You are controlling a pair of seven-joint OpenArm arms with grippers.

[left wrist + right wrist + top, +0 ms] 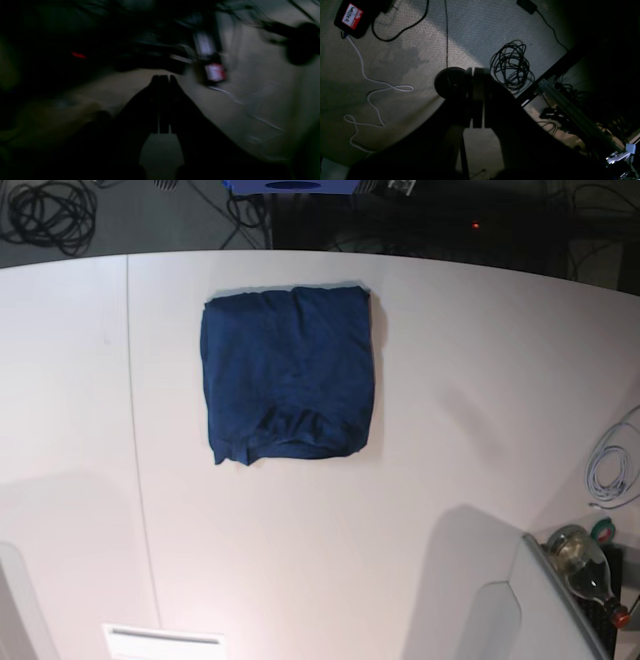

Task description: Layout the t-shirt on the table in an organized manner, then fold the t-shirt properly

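T-shirt (288, 372) lies on the bench (460, 410), far-centre and slightly left of middle, already folded to a compact near-square block. Far edge is straight; near edge is lumpy, w/ a small flap sticking out at the near-left corner and a ridge of bunched cloth along the near side. Judged from this, the fold looks about done, only tidying left.

Risk: any further poke at that near-left flap could drag the top layer and open the stack, since soft cloth slides on a smooth top. The far edge sits close to the bench's curved far rim, so a push away from the robot could send the block over it.

Both arms are out of the base view. Left tool (163, 80) shows in its wrist view w/ tips pressed together, nothing between them; that frame is dark and motion-blurred, so what lies beyond it is hard to read. Right tool (476, 75) also has tips together and empty, aimed off the bench at carpet w/ a coiled black cable (511, 66) and a white cable (370, 92).

Room: wide bare bench left, right and near of the shirt, a thin dark seam (135, 430) running near-far to its left. Clutter only at near-right: bottle (580, 560), white cable coil (610, 470).
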